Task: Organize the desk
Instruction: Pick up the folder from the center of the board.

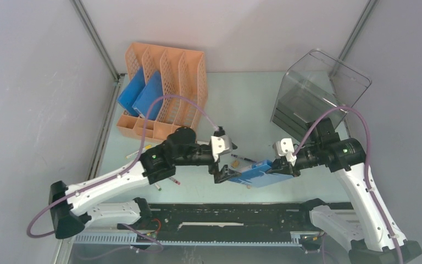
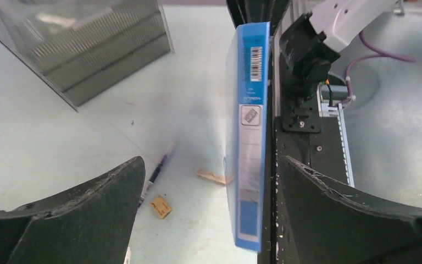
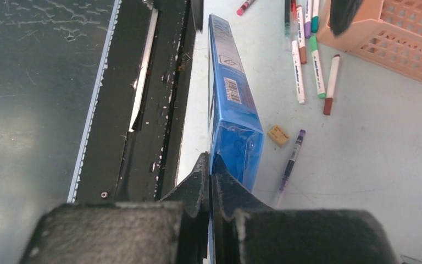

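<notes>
A blue folder (image 1: 255, 175) hangs edge-on just above the pale green desk (image 1: 242, 104), near its front rail. My right gripper (image 1: 279, 166) is shut on the folder's right end; in the right wrist view the jaws (image 3: 210, 162) pinch the thin cover of the folder (image 3: 231, 104). My left gripper (image 1: 223, 175) is open at the folder's left end. In the left wrist view the folder (image 2: 250, 137) stands between the wide fingers (image 2: 211, 160), closer to the right finger (image 2: 351, 214) and apart from it.
An orange file rack (image 1: 165, 88) with two blue folders (image 1: 140, 93) stands back left, a clear drawer box (image 1: 313, 93) back right. Several markers (image 3: 302, 44), a purple pen (image 3: 291, 159), an eraser (image 3: 278, 135) and a wooden clip (image 2: 213, 176) lie under and beside the folder. The black rail (image 1: 225, 217) runs along the front.
</notes>
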{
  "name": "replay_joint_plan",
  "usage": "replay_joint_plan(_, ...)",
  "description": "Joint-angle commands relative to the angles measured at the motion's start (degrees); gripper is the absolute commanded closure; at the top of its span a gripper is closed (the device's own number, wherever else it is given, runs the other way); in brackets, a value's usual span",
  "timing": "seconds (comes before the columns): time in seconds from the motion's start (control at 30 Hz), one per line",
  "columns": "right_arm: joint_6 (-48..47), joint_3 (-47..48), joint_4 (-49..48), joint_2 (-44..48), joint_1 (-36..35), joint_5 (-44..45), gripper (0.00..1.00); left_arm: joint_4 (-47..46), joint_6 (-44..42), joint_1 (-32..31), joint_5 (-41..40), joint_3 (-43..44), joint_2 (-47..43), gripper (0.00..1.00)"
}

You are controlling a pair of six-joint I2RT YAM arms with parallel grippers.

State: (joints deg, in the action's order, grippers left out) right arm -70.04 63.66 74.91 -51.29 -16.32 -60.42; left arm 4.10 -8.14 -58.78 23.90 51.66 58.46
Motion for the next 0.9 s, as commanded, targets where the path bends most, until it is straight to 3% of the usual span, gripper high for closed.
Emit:
replay_joint_plan(0.0, -4.0, -0.2, 0.9, 0.4, -1.0, -1.4, 1.00, 6.2, -3.4, -2.0, -2.4, 5.9, 5.4, 0.00)
replay_joint_plan(0.33, -3.1, -0.7, 0.0, 0.4, -1.7, -0.6, 1.00, 9.0, -2.0, -5.2, -3.7, 11.2, 14.0, 0.05)
replay_joint_plan(0.63, -2.7, -0.7, -0.2, 0.4, -2.1, -0.2, 1.00, 13.8, -1.9, -6.2, -4.7, 16.6, 20.4, 0.22)
replay_joint_plan(0.8, -2.7, -0.7, -0.3, 0.3, -2.4, -0.1, 1.00, 15.7, -2.2, -6.2, -3.3, 18.4, 22.4, 0.48)
replay_joint_plan(0.87, -2.7, -0.7, -0.2, 0.2, -2.5, -0.1, 1.00, 16.6, -2.4, -6.2, -2.8, 19.2, 23.2, 0.66)
